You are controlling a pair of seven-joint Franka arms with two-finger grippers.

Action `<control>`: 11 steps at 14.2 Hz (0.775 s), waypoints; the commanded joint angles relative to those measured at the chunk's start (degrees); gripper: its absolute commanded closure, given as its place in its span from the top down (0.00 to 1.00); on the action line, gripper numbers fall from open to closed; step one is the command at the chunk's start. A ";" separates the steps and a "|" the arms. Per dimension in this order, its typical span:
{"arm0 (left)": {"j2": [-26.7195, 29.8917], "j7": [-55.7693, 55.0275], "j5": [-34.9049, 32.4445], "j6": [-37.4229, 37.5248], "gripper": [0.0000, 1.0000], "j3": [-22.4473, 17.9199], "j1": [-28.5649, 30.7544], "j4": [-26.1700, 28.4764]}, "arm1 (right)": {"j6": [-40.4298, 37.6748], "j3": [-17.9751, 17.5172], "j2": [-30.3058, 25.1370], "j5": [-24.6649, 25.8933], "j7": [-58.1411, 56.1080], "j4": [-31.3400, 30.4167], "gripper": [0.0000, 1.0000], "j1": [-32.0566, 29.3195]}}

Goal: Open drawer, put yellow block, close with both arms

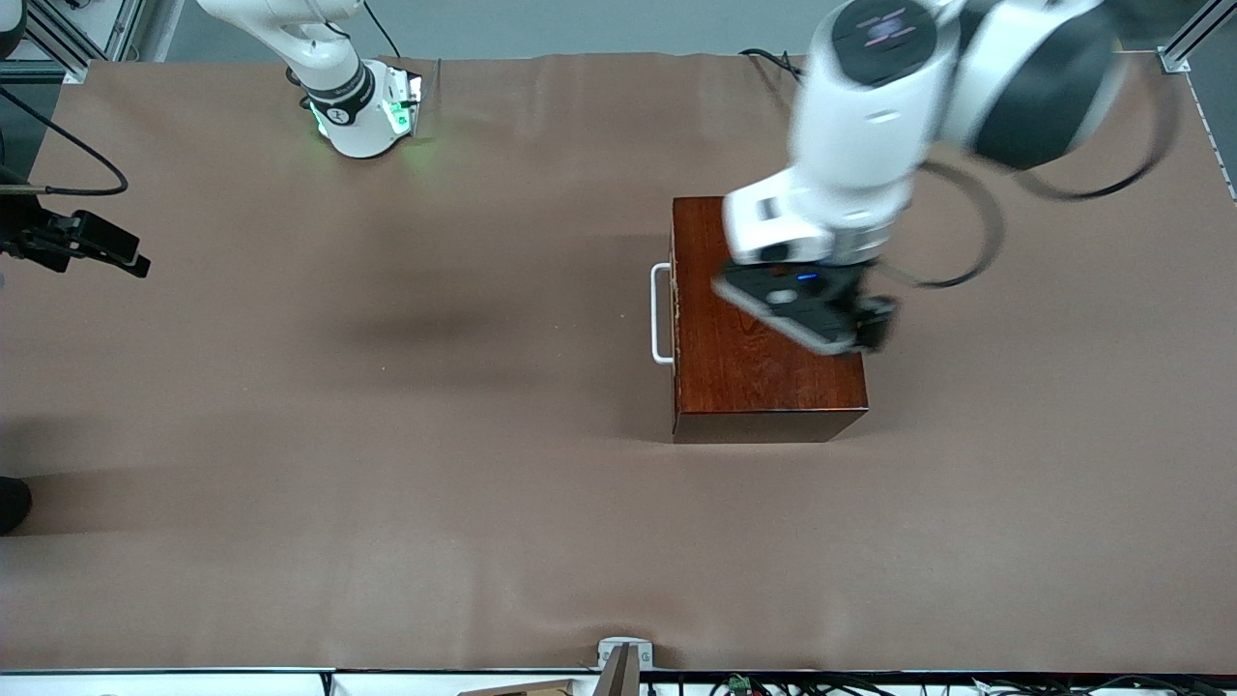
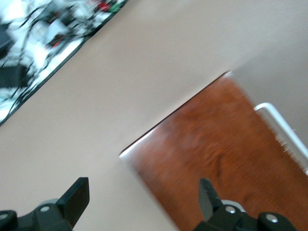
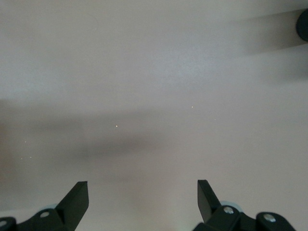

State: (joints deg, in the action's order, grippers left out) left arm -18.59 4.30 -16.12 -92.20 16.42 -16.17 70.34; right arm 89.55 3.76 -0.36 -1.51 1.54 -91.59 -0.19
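Note:
The dark red-brown wooden box (image 1: 763,367) stands on the table toward the left arm's end. Its drawer (image 1: 676,309) is shut, with the white bar handle (image 1: 661,314) facing the right arm's end. The box top (image 2: 226,154) and handle (image 2: 284,130) also show in the left wrist view. My left gripper (image 1: 870,324) (image 2: 144,195) is open and empty, above the box's edge toward the left arm's end. My right gripper (image 1: 126,259) (image 3: 143,195) is open and empty above bare table at the right arm's end. The yellow block is out of view.
Brown cloth covers the table (image 1: 387,483). A dark round object (image 1: 12,503) sits at the table's edge at the right arm's end, also in the right wrist view (image 3: 303,24). Cables and clutter (image 2: 43,29) line the edge nearest the front camera.

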 commanded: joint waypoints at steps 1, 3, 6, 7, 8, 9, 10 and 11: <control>4.69 -0.35 5.45 2.72 1.00 0.46 8.92 2.44 | -0.34 0.02 0.53 0.19 -0.05 1.15 1.00 0.11; 6.80 -0.26 10.92 6.83 1.00 0.54 16.31 2.70 | -0.26 0.02 0.53 0.19 0.04 1.15 1.00 0.11; 10.22 -1.49 10.85 9.14 1.00 -0.50 18.28 5.23 | -0.34 0.02 0.53 0.19 -0.05 1.23 1.00 0.11; 11.81 -2.45 10.85 8.97 1.00 -2.42 17.58 7.08 | -0.34 0.02 0.53 0.19 0.04 1.24 1.00 0.02; 13.13 -3.41 11.11 8.79 1.00 -4.36 16.36 8.49 | -0.34 0.02 0.53 0.19 0.04 1.24 1.00 0.02; 14.10 -4.03 11.64 8.18 1.00 -6.47 15.65 10.07 | -0.43 0.02 0.53 0.28 -0.05 1.24 1.00 0.10; 15.41 -4.56 12.16 7.22 1.00 -7.18 15.64 11.82 | -0.43 0.02 0.53 0.36 0.04 1.24 1.00 0.11; 16.99 -4.83 13.39 5.81 1.00 -7.54 15.81 14.28 | -0.43 0.02 0.53 0.36 -0.05 1.24 1.00 0.11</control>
State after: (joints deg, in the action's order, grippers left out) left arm -6.57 0.50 -5.00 -83.47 10.81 -0.03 77.87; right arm 89.55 3.75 -0.33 -1.49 1.54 -91.48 -0.18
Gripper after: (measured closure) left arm 0.000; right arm 0.000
